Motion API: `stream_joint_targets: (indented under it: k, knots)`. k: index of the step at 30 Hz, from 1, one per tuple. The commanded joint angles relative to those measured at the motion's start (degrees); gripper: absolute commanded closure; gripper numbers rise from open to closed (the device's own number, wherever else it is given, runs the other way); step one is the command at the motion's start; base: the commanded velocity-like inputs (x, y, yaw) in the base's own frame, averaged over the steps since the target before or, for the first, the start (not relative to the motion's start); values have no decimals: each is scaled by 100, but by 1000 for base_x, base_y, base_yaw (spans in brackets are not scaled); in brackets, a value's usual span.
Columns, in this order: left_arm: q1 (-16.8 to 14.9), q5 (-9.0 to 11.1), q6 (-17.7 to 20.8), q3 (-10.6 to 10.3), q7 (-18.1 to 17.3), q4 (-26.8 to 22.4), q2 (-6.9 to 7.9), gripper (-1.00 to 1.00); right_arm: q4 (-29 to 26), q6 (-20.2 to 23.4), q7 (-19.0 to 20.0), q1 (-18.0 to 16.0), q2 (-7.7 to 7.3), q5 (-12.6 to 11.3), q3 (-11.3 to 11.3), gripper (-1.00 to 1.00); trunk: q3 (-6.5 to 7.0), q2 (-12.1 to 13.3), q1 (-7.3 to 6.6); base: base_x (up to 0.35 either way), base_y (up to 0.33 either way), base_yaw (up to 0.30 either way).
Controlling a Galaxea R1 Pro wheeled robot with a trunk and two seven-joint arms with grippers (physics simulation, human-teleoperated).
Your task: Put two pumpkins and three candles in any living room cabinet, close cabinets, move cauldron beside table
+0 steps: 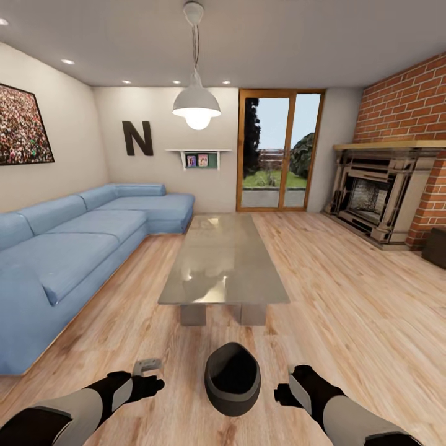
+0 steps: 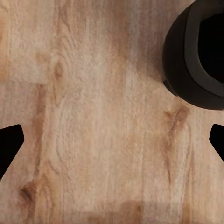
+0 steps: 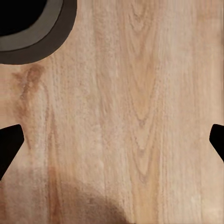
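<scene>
LIVING ROOM — The black cauldron (image 1: 232, 378) is sitting on the wood-plank floor (image 1: 347, 297) at the 6 o'clock edge of the head view, just off the near short end of the glass-topped coffee table (image 1: 222, 260), which is stretching away toward 12 o'clock. The pot is standing upright, its wide mouth facing up, close to the table's short grey legs but not touching them.

The robot's two arms are reaching in from the lower corners. The left gripper (image 1: 148, 379) is hanging at about 7 o'clock, to the cauldron's left and apart from it; the right gripper (image 1: 286, 391) is hovering at about 5 o'clock, just beside the pot's right flank. Neither is holding anything. In the left wrist view, the left gripper's fingertips (image 2: 10, 142) are showing at opposite edges with bare floor between them, so its jaws are standing wide apart, and the cauldron's rim (image 2: 189, 60) is curving in at one corner. The right wrist view is giving the same account: fingertips (image 3: 9, 144) spread far apart over the planks, the pot's rim (image 3: 44, 35) in a corner.

A blue corner sofa (image 1: 74, 241) is lining the 9 o'clock side, a brick fireplace (image 1: 384, 198) is standing at 2 o'clock, and a pendant lamp (image 1: 196, 105) is glowing at 12 o'clock before a glazed door (image 1: 279, 152).
</scene>
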Motion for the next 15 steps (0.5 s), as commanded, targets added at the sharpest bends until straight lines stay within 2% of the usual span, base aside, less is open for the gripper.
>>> stream_joint_targets:
  k: [1,2,5,9,12,15]
  knots:
    - [-6,59,-6,-50,-26,16,1,-100,71,-75,-39,12,-3,-63,45,-100,12,39,-23,0,0,0]
    - [-5,61,-11,-49,-27,18,1,-100,120,-127,-39,20,-3,-65,42,-100,30,79,-45,0,0,0]
    - [2,67,-31,-44,-24,31,-5,-100,536,-650,-39,56,-21,-81,36,-100,84,199,-111,0,0,0]
    - [69,84,-177,-43,60,33,-20,-100,835,-1131,-33,177,-147,-103,34,-100,156,359,-199,0,0,0]
    - [151,350,-525,-37,431,34,-45,-100,959,-1489,-31,393,-272,-112,36,-100,210,480,-265,0,0,0]
    - [234,592,-601,-39,535,37,-136,-100,978,-1556,-30,511,-301,-97,40,-100,264,600,-331,0,0,0]
